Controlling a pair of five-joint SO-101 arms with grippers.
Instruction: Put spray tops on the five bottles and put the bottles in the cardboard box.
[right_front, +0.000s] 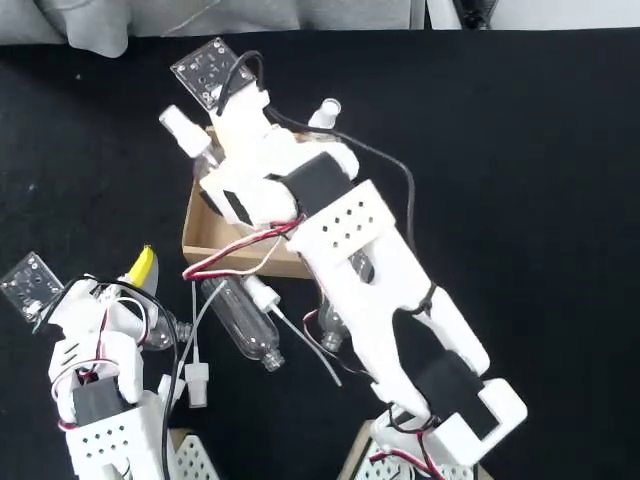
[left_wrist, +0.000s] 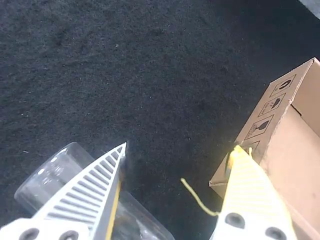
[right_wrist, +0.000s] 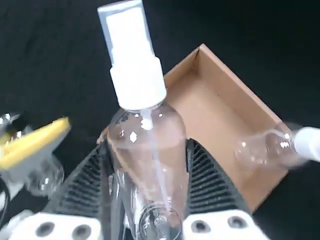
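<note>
My right gripper (right_wrist: 147, 145) is shut on a clear bottle (right_wrist: 145, 165) that carries a white spray top (right_wrist: 135, 65); in the high view that bottle (right_front: 185, 135) is held over the far left corner of the cardboard box (right_front: 215, 240). A second topped bottle (right_wrist: 270, 147) lies in the box (right_wrist: 220, 115). My left gripper (left_wrist: 180, 147) stands open near the table's front left, beside a topless bottle (left_wrist: 50, 175). Another topless bottle (right_front: 245, 322) lies in front of the box, with two loose spray tops (right_front: 197, 382) (right_front: 262, 292) near it.
The right arm (right_front: 370, 290) stretches across the box and covers most of it. A further bottle (right_front: 335, 330) lies partly under that arm. Black cloth covers the table, and it is bare on the right side and far left.
</note>
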